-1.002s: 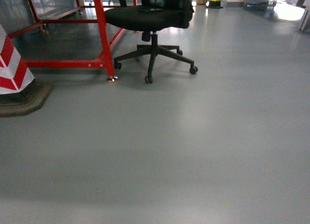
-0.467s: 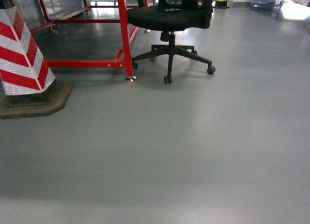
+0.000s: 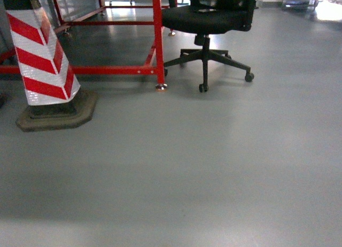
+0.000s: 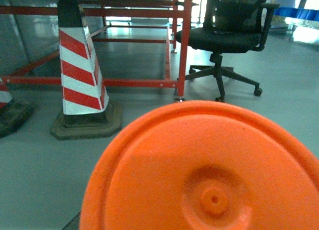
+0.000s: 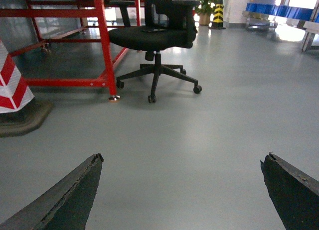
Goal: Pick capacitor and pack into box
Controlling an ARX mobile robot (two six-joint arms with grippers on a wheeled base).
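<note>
The left wrist view is mostly filled by the round orange end of the capacitor (image 4: 214, 175), very close to the camera and hanging above the floor. It sits where my left gripper's jaws are and hides the fingers almost entirely. In the right wrist view my right gripper (image 5: 182, 160) is open, its two dark fingertips (image 5: 92, 165) wide apart over bare grey floor with nothing between them. The box is out of view. Neither gripper shows in the head view.
A red-and-white striped cone (image 3: 45, 60) on a dark base stands at the left. Behind it is a red metal frame (image 3: 158, 38), with a black office chair (image 3: 214, 17) on castors beside it. Grey floor (image 3: 203, 167) stretches ahead and to the right.
In the head view the cone, red frame and chair have slid to the right, and the cone has come fully into sight: the view has moved sideways to the left.
</note>
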